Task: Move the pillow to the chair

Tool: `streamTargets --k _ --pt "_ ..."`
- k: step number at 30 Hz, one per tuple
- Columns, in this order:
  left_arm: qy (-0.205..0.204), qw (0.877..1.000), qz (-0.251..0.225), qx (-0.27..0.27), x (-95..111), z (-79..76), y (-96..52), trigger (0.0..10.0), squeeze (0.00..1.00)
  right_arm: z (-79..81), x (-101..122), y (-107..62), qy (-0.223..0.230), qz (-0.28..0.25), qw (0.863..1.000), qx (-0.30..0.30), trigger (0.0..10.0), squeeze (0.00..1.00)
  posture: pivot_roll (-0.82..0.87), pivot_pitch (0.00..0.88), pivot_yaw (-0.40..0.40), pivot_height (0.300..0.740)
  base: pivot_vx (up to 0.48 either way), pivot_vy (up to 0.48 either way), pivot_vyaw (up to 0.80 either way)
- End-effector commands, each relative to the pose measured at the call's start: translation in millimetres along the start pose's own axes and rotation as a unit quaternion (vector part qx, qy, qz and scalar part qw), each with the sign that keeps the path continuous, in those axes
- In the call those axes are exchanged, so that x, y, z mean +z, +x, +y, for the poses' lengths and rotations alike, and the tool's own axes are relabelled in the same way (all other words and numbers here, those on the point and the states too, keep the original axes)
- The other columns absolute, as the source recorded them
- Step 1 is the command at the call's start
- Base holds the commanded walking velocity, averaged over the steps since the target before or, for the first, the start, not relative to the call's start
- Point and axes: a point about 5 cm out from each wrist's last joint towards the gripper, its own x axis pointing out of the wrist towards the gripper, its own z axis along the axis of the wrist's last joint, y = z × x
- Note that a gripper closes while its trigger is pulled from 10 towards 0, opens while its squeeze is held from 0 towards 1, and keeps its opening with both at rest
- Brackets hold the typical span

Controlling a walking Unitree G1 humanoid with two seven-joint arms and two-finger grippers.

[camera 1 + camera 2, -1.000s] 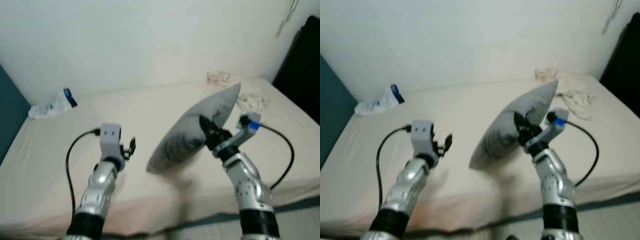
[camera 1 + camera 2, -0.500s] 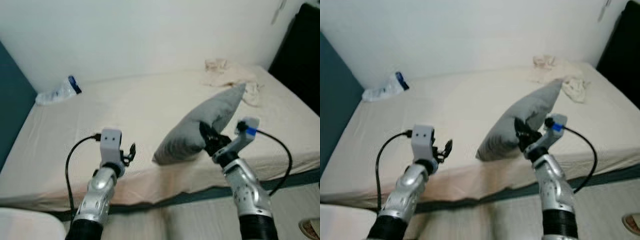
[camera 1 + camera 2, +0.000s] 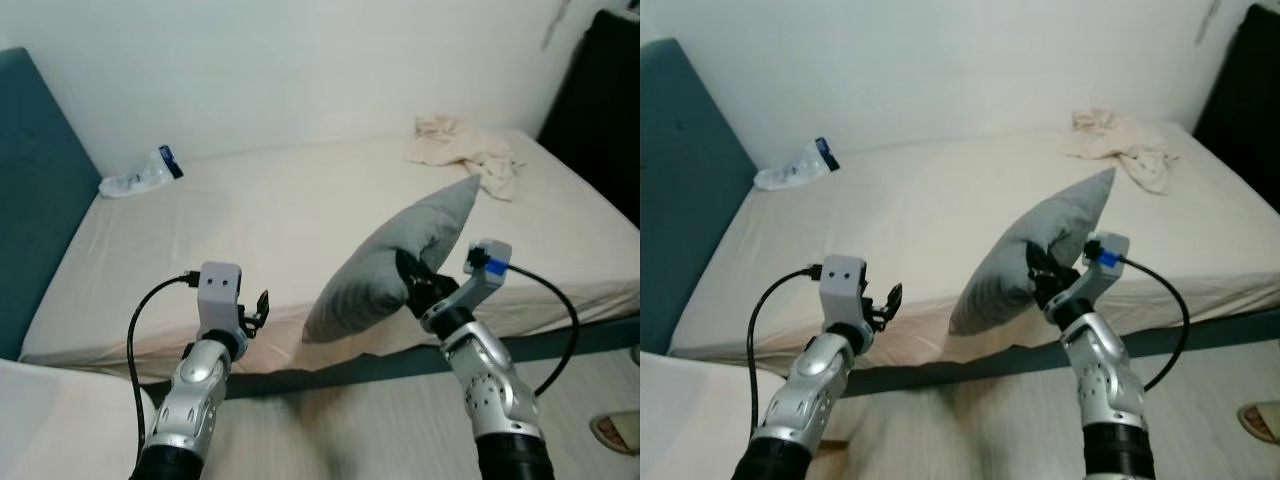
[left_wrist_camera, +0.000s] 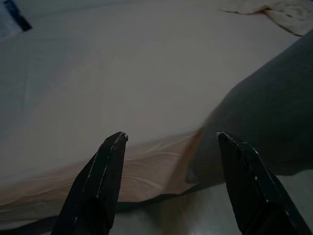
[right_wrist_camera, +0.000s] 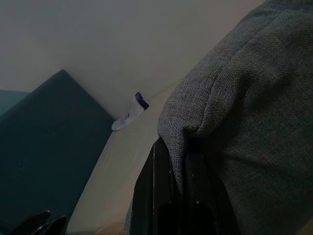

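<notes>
Carry step, I judge. Right gripper (image 3: 410, 277) is clamped on the grey pillow (image 3: 395, 262), held in air above the bed (image 3: 250, 230) front edge. Left gripper (image 4: 171, 139) is spread, w/ nothing in it. Next: turn toward chair, grip kept firm.

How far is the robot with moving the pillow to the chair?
Done: the right gripper has its jaws shut on the grey pillow, lifted off the bed near its front edge. In hand: carrying it, left gripper open and empty. Left: reaching a chair and setting the pillow on it.
</notes>
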Motion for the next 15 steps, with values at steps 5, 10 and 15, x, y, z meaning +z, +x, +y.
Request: streamTargets --k 5,10,15 --pt "0.003 1.000 0.013 0.007 -4.2 3.7 -1.9 10.0 0.00 5.9 9.1 5.3 -0.014 -0.022 1.000 0.016 10.0 0.00 -0.07 0.103 0.074 0.740 0.000 0.000 0.00" --pt "0.004 1.000 0.012 0.005 -3.9 2.5 -1.8 10.0 0.00 7.7 12.3 3.5 -0.018 -0.034 0.999 0.030 10.0 0.00 -0.07 0.102 0.073 0.740 0.000 0.000 0.00" --pt "0.003 1.000 0.012 0.004 -4.0 1.5 -1.6 10.0 0.00 5.2 8.8 5.5 -0.018 -0.014 1.000 0.016 10.0 0.00 -0.08 0.101 0.071 0.740 0.000 0.000 0.00"
